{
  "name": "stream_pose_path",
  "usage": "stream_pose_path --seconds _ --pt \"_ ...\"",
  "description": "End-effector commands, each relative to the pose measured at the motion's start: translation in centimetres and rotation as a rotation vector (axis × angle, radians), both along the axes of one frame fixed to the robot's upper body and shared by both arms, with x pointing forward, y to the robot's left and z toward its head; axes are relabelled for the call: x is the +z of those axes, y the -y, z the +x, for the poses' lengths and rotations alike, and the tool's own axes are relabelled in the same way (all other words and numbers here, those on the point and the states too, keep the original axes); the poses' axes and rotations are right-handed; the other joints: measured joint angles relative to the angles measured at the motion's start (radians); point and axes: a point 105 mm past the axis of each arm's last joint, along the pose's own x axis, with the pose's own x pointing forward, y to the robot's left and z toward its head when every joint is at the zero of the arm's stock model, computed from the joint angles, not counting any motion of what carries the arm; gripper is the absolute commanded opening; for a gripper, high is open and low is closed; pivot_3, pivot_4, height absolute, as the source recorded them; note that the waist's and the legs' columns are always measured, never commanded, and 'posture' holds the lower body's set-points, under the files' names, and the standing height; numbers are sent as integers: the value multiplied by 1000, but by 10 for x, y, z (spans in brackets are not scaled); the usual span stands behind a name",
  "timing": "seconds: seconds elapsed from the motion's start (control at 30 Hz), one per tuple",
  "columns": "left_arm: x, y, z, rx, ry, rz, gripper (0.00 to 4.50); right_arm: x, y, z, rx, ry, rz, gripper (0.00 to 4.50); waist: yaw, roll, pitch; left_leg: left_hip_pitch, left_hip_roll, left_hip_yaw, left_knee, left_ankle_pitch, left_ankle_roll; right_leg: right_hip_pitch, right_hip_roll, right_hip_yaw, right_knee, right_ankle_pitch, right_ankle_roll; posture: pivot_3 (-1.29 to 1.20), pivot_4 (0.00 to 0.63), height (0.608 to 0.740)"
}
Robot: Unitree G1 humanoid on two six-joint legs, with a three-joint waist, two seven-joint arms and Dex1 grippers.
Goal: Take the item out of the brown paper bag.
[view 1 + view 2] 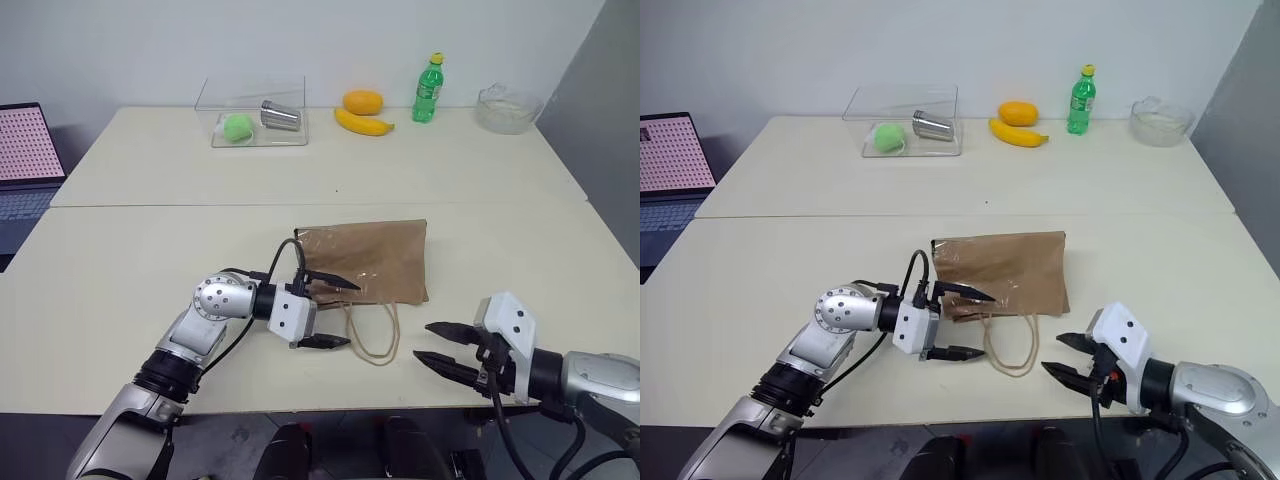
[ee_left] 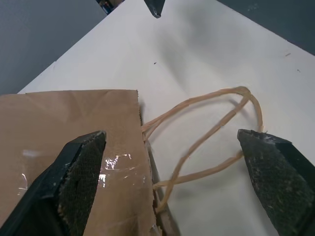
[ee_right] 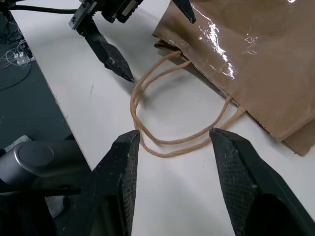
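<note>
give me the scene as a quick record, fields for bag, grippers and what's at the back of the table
bag: brown paper bag lying flat on the table, cord handles toward the robot
item: not visible
left gripper: open, at the bag's mouth, one finger over the paper, one beside the handles
right gripper: open, off the bag, to the right of the handles
back of table: clear box, banana, green bottle, glass bowl
</note>
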Motion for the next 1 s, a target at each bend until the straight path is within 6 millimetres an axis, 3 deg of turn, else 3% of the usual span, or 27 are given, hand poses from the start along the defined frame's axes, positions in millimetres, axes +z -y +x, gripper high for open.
stream_pose_path --seconds 0.03,0.37,0.47,0.63,0.9,1.0 --pt "6 1 4 -16 59 -10 4500 16 -11 -10 58 92 -1 2320 0 0 0 0 0 0 0 0 0 0 0 0 0 0 0 0 150 740" --pt "-3 29 6 -54 89 -37 4500 15 -11 -12 58 87 -9 2320 1 -1 0 0 0 0 0 0 0 0 0 0 0 0 0 0 150 740" --pt "-1 36 4 -76 82 -56 3953 12 -11 -11 50 89 -31 2366 1 -1 0 0 0 0 0 0 0 0 0 0 0 0 0 0 150 740" --pt "7 36 3 -89 65 -67 2481 9 -13 -11 55 107 -52 2366 0 -1 -1 0 0 0 1 0 0 1 0 0 0 0 0 0 150 740" --pt "49 43 18 1 -54 -197 90 -1 -27 -19 159 139 -93 2366 0 -1 0 0 0 -1 1 0 0 1 0 0 0 0 1 0 150 740" --pt "65 46 29 47 -67 -232 41 -4 -43 -17 199 140 -61 2366 -3 -1 0 0 0 -1 1 0 0 1 0 0 0 0 1 0 150 740"
